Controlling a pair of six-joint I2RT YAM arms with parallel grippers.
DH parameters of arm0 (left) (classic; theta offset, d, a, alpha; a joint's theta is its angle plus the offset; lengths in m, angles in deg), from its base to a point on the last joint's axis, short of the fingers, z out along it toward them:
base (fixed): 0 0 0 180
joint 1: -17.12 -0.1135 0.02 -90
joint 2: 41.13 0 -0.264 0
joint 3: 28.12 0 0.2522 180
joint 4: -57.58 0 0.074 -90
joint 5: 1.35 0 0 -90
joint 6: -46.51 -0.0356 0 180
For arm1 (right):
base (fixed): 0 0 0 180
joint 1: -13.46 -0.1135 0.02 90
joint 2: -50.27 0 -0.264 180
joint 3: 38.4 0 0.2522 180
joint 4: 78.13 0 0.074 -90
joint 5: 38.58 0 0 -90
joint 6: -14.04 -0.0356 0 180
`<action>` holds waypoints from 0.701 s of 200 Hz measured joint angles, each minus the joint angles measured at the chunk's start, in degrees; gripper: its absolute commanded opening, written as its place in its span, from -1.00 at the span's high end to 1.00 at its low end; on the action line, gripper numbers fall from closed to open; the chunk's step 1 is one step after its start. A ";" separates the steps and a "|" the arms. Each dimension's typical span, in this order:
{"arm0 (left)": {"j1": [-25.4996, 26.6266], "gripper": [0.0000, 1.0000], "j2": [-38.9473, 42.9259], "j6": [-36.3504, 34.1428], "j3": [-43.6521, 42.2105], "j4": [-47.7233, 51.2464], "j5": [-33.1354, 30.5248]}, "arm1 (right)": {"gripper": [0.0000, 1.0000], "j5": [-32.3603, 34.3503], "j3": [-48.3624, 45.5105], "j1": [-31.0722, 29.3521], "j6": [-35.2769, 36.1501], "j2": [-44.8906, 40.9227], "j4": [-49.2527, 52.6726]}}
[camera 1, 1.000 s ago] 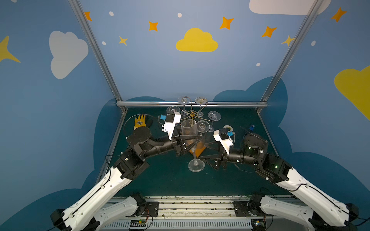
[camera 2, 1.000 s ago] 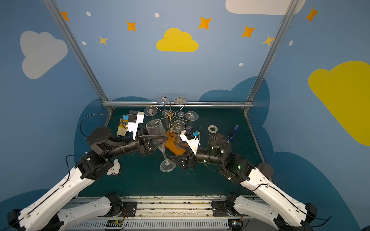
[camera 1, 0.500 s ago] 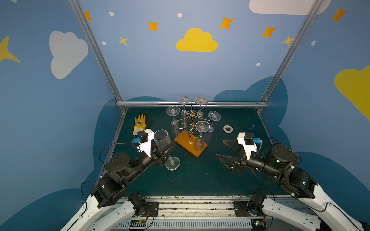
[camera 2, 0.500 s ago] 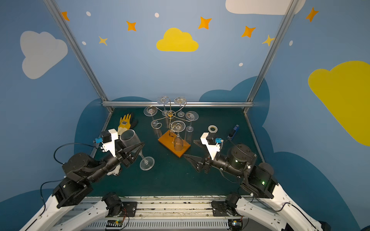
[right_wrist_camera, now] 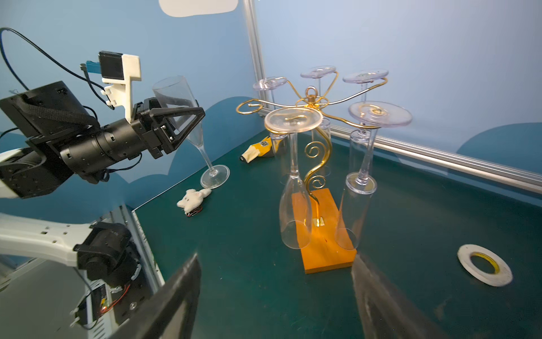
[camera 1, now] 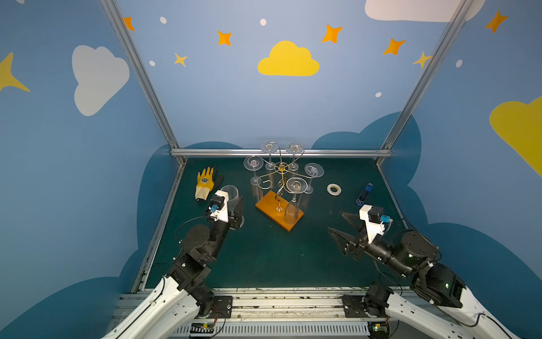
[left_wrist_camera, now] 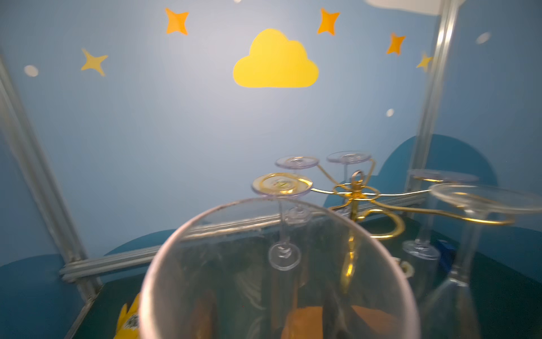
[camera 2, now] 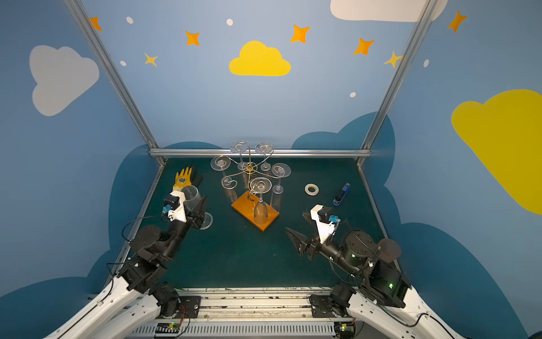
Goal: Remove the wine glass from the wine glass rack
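The wine glass rack (camera 1: 275, 211) is a gold wire stand on an orange base (right_wrist_camera: 322, 234), at the middle of the mat in both top views. Several glasses hang upside down from its arms. My left gripper (camera 1: 234, 208) (right_wrist_camera: 179, 117) is shut on the bowl of a clear wine glass (right_wrist_camera: 176, 94), left of the rack and apart from it. The glass is slightly tilted, and its foot (right_wrist_camera: 215, 176) is above the mat. In the left wrist view its rim (left_wrist_camera: 278, 205) fills the foreground. My right gripper (camera 1: 336, 222) (right_wrist_camera: 275, 258) is open and empty, right of the rack.
A yellow glove (camera 1: 204, 183) lies at the back left. A white tape roll (camera 1: 334, 189) and a blue stapler (camera 1: 364, 195) lie at the back right. A small white plush (right_wrist_camera: 193, 199) lies near the glass's foot. An aluminium rail (camera 1: 281, 152) bounds the rear.
My left gripper carried the wine glass from in front of the rack out to the left and set it more upright. My right arm drew back to the right, its jaws still open.
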State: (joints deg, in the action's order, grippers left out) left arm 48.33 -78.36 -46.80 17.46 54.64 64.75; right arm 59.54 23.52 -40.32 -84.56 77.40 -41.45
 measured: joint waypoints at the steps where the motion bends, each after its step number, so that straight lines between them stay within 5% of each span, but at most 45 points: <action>1: -0.31 0.24 -0.17 0.07 -0.02 -0.17 0.09 | -0.61 0.07 -0.02 0.00 0.00 0.02 -0.02; 52: -17.79 0.24 -16.26 5.35 0.04 -13.73 9.07 | -0.63 8.39 -0.63 0.87 2.10 3.85 -1.53; 140: -23.21 0.24 -52.00 5.70 10.19 -36.68 18.38 | -0.63 14.91 -1.64 7.72 3.30 3.58 -4.26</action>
State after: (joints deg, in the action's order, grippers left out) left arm 25.11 -130.36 -41.10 27.64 17.96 83.13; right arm 74.45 21.89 -32.60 -81.26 80.99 -45.71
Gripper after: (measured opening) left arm 0.559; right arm 0.815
